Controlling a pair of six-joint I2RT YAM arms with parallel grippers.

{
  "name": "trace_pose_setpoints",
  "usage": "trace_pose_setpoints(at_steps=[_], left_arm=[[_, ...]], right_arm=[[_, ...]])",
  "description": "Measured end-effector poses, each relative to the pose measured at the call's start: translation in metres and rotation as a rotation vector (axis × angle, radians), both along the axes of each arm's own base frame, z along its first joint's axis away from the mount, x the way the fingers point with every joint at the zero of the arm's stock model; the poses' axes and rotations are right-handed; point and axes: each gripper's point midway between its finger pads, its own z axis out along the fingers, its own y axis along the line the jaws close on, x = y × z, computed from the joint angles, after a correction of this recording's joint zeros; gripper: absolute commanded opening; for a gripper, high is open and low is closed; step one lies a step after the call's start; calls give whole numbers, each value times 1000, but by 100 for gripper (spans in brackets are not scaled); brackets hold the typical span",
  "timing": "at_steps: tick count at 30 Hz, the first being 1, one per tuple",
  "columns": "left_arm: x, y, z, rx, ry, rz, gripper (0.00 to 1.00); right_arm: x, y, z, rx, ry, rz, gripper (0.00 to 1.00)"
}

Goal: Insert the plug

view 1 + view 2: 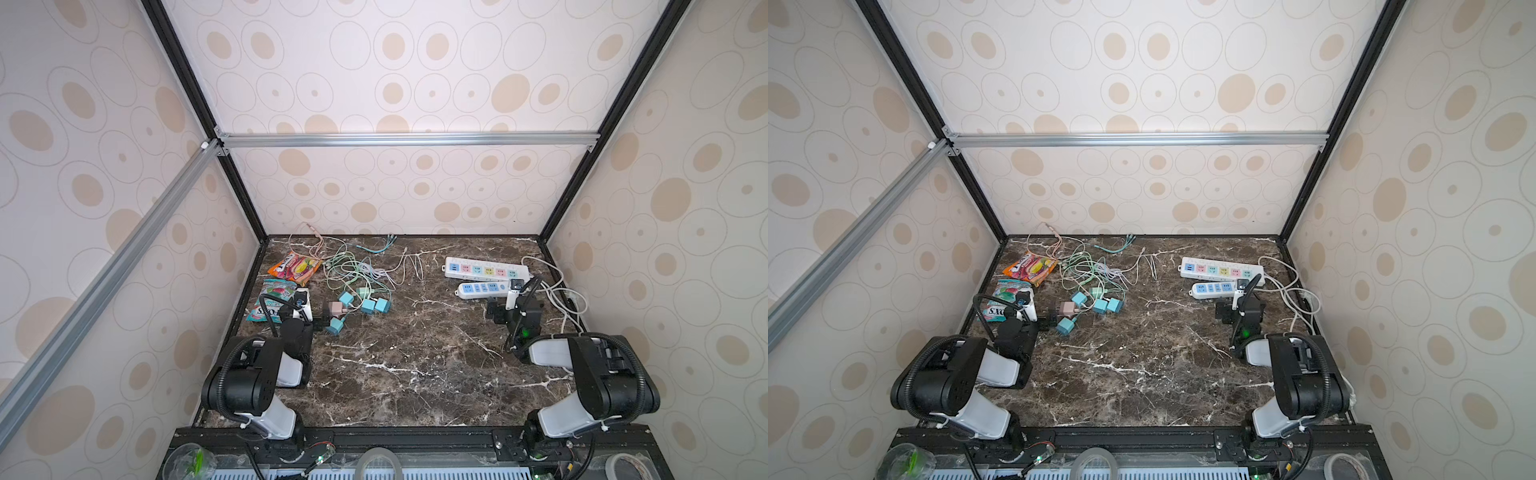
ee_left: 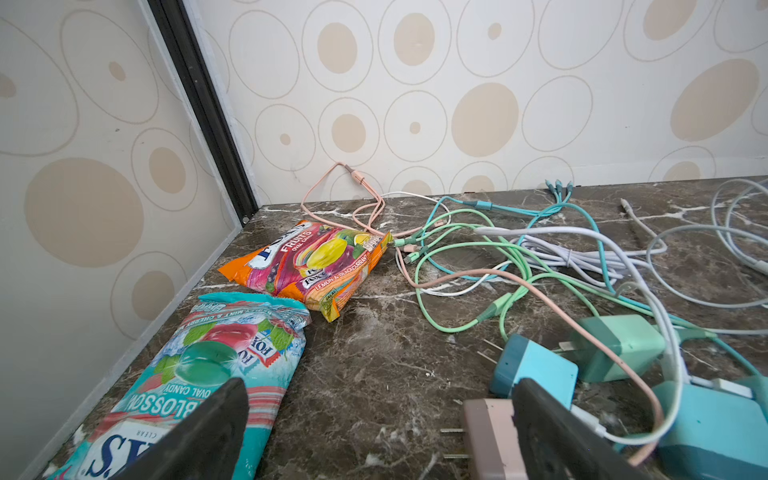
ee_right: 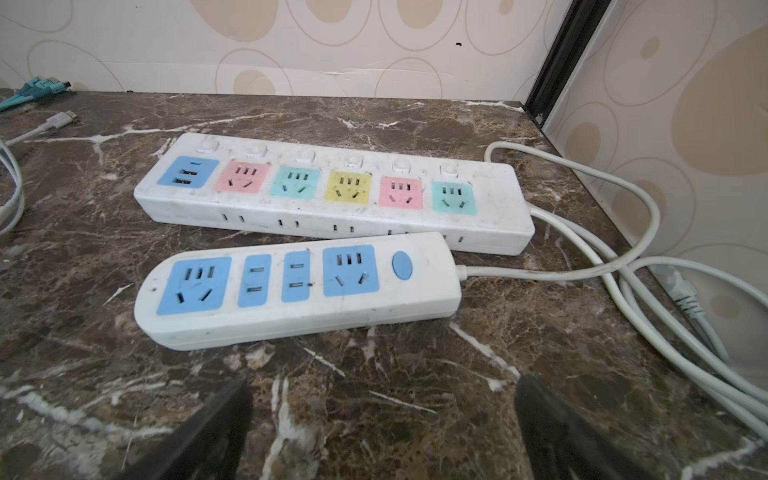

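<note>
A pink plug [image 2: 488, 436] lies on the marble table [image 2: 374, 374], its two prongs pointing into the gap of my left gripper [image 2: 378, 399]. That gripper is open and low over the table; one finger [image 2: 540, 419] stands in front of the plug's body and the other over a teal candy bag [image 2: 199, 374]. In both top views the pink plug [image 1: 337, 308] [image 1: 1067, 308] sits just past the left gripper [image 1: 319, 321] [image 1: 1047, 322]. My right gripper [image 3: 382, 395] [image 1: 496, 311] is open and empty, short of a blue-socket power strip [image 3: 299, 286] [image 1: 482, 289] and a multicolour strip [image 3: 332, 195] [image 1: 486, 269].
Several teal and green plugs [image 1: 368, 306] [image 2: 536, 365] with tangled cables [image 1: 357, 270] [image 2: 519, 257] crowd beside the pink one. An orange candy bag [image 1: 295, 266] lies near the back left corner. White strip cords [image 3: 648, 266] loop along the right wall.
</note>
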Motion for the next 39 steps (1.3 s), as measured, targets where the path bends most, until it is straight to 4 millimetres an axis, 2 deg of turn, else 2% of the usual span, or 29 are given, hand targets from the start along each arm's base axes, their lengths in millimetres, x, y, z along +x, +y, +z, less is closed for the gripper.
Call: trace_pose_setpoints(at_steps=[39], left_arm=[[-1,-1,4,5,-7,-3,98]], right_arm=[[-1,0,-1,6,7,-3,100]])
